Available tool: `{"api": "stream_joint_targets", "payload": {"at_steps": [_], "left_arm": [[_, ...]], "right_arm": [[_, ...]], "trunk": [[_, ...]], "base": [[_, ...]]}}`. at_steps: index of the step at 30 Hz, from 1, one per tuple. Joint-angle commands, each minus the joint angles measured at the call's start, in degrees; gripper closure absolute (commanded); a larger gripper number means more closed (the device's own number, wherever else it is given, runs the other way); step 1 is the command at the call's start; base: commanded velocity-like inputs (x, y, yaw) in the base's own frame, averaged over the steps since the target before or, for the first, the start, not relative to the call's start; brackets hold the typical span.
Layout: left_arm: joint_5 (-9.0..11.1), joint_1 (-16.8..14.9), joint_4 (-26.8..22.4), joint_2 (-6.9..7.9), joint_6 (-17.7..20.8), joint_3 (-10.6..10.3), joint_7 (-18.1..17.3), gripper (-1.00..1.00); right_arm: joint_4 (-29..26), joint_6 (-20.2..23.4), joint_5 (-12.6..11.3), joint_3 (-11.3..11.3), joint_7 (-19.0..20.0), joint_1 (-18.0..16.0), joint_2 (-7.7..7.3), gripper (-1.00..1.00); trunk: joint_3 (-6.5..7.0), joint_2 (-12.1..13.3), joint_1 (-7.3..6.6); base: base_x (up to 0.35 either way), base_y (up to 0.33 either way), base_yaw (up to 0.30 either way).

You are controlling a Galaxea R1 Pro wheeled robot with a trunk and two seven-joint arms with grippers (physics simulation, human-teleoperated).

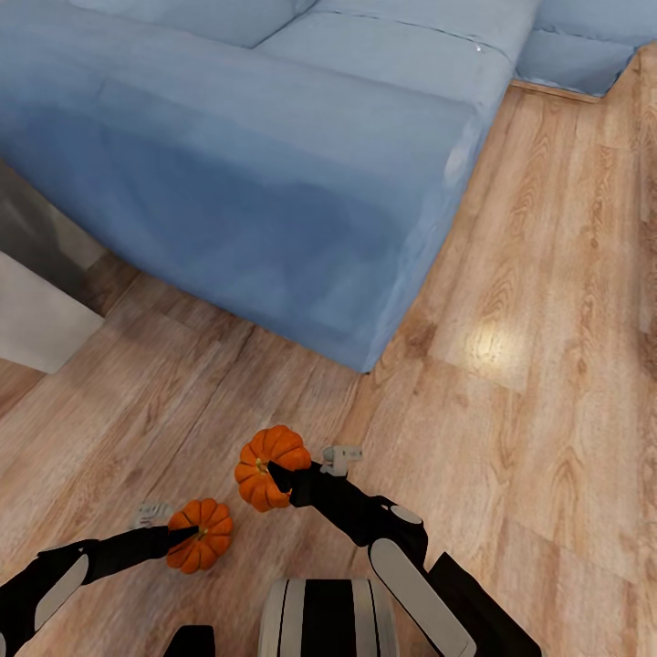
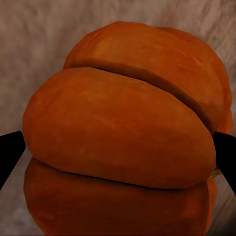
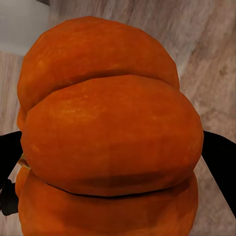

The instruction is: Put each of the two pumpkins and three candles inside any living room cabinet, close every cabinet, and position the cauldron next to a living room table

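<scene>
Two pumpkins in play, one per arm, both held up over the wood floor (image 1: 511, 383) in front of the robot.

Left pumpkin (image 1: 203, 536): clamped in the left gripper (image 1: 187, 532), black fingers pressed against both flanks. In the left wrist view the pumpkin (image 2: 123, 132) sits right between the finger tips (image 2: 10, 150), ribs running across, blurred floor behind it.

Right pumpkin (image 1: 271, 467): clamped in the right gripper (image 1: 278, 474), a bit higher and further forward than the left one. The two pumpkins are near each other but apart. In the right wrist view the pumpkin (image 3: 110, 132) is squeezed between the dark fingers (image 3: 221, 162), floor planks behind.

Around them: blue sofa (image 1: 274, 164) straight ahead, its corner near the pumpkins. Grey table (image 1: 41, 283) at the left edge, partly tucked beside the sofa. Robot trunk (image 1: 324, 616) at the bottom of the head view.
</scene>
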Motion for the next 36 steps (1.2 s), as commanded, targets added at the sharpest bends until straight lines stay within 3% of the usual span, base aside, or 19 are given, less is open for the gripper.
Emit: {"api": "stream_joint_targets", "payload": {"at_steps": [1,21,36], "left_arm": [[-0.3,0.0,0.1,0.05,0.2,-0.4,3.0,1.00],[-0.3,0.0,0.1,0.05,0.2,-0.3,2.9,1.00],[-0.6,0.0,0.1,0.41,0.6,-0.4,2.0,1.00]], "right_arm": [[-0.1,0.0,-0.6,0.1,-0.7,-0.1,-0.04,1.00],[-0.1,0.0,-0.6,0.1,-0.7,-0.1,-0.03,1.00],[-0.1,-0.1,-1.1,0.1,-0.7,-0.1,-0.01,1.00]], "trunk": [[-0.04,0.0,0.00],[-0.04,0.0,0.00],[3.28,0.2,-0.38]], "base": [[0.000,0.000,0.000],[0.000,0.000,0.000],[0.000,0.000,0.000]]}}
